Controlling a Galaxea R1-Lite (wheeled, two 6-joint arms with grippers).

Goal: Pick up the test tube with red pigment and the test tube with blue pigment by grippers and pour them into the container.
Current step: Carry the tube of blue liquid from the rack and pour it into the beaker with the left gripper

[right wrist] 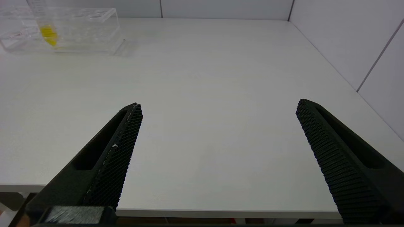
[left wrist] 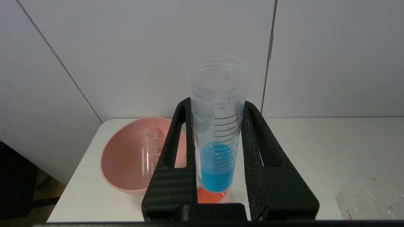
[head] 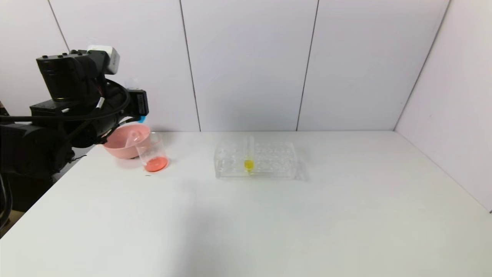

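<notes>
Setting: white desk point(head: 269, 215) set into a corner of pale panelled walls.
Beaker: clear glass container point(head: 152, 154) near the desk's far left corner, upright, with a shallow layer of red-orange liquid at its bottom.
Pink bowl: pink bowl point(head: 125, 140) touching or just behind the beaker; an emptied clear graduated tube point(left wrist: 150, 157) lies slanted inside it.
Rack: clear plastic tube rack point(head: 255, 159) mid-desk, well apart from the beaker; one tube with yellow liquid point(head: 248, 156) stands in it.
Blue tube: test tube with blue pigment point(left wrist: 217, 138), upright and uncapped, roughly the lower third filled with bright blue liquid, held above the beaker, whose red liquid shows just under the tube's tip in the left wrist view.
Left end effector: left end effector point(left wrist: 217, 126) pressed together on the blue tube, one finger on each side of its graduated wall, raised over the bowl and beaker.
Right end effector: right end effector point(right wrist: 217, 119) spread wide, nothing between the fingers, low over bare desk near its front edge.
Hard to make out: in the head view the left arm's body hides the gripped tube almost wholly; whether the tube in the bowl is the red one cannot be told; the beaker's lip is not discernible.
</notes>
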